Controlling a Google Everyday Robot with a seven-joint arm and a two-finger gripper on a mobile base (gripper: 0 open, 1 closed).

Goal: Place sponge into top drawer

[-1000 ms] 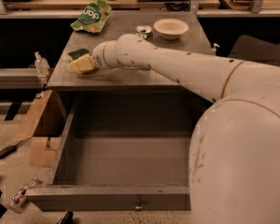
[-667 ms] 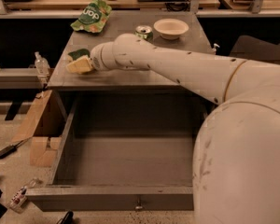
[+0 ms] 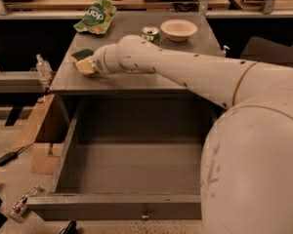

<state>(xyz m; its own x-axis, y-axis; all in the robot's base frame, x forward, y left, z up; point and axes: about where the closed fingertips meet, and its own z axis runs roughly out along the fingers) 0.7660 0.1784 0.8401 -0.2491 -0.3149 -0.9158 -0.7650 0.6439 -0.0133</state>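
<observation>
The sponge (image 3: 85, 65), dark green on top over pale yellow foam, sits tilted at the front left of the grey table top (image 3: 136, 79). My gripper (image 3: 91, 64) is at the end of the long white arm, right against the sponge's right side, and the wrist hides most of it. The top drawer (image 3: 132, 167) is pulled wide open below the table top. It is a deep grey box with a plain front panel and a small knob (image 3: 145, 213). Nothing shows inside it.
A green snack bag (image 3: 94, 16) lies at the table's back left. A soda can (image 3: 150, 33) and a white bowl (image 3: 178, 29) stand at the back. Wooden blocks (image 3: 41, 150) and a bottle (image 3: 43, 67) are left of the drawer. My white body fills the right foreground.
</observation>
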